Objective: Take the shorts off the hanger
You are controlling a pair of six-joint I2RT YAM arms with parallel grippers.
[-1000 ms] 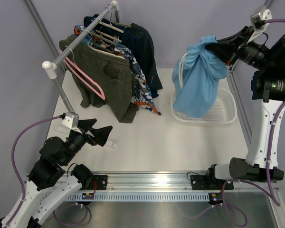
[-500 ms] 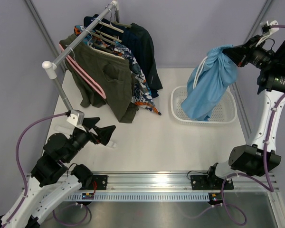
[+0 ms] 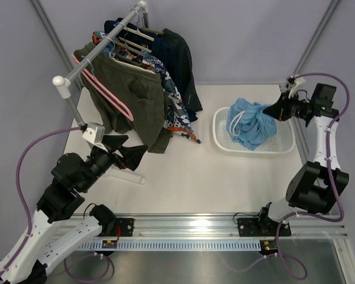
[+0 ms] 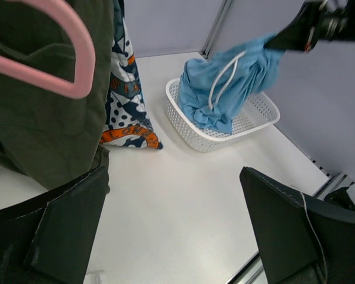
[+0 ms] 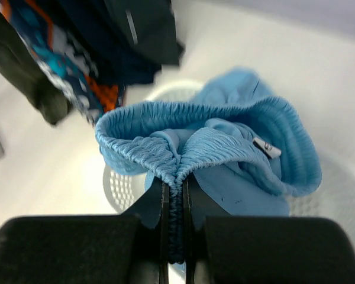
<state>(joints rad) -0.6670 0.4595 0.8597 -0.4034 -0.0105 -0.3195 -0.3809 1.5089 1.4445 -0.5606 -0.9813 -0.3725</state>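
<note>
Right arm: reaching out over the far right side of the table (image 3: 183, 177), forearm turned leftward, wrist low beside the right rim of the white basket (image 3: 284, 144). My right gripper (image 3: 276, 110) is clamped on the elastic waistband of the light blue shorts (image 3: 248, 121), with the gathered band pinched flat between the two fingers in the wrist view. The shorts are off any hanger and sit heaped in the basket. One edge is drawn up toward my fingers, and a white drawstring (image 3: 234, 122) loops across the cloth. Left arm: elbow bent, raised from the near left corner, wrist aimed toward the table's middle. My left gripper (image 3: 127, 157) has its jaws spread wide with nothing between them, hovering just below the hem of the olive green garment (image 3: 136, 100). That garment hangs from the clothes rail (image 3: 100, 44) with a pink hanger (image 3: 106, 97) in front of it and patterned shorts (image 3: 177, 112) just beside it.
</note>
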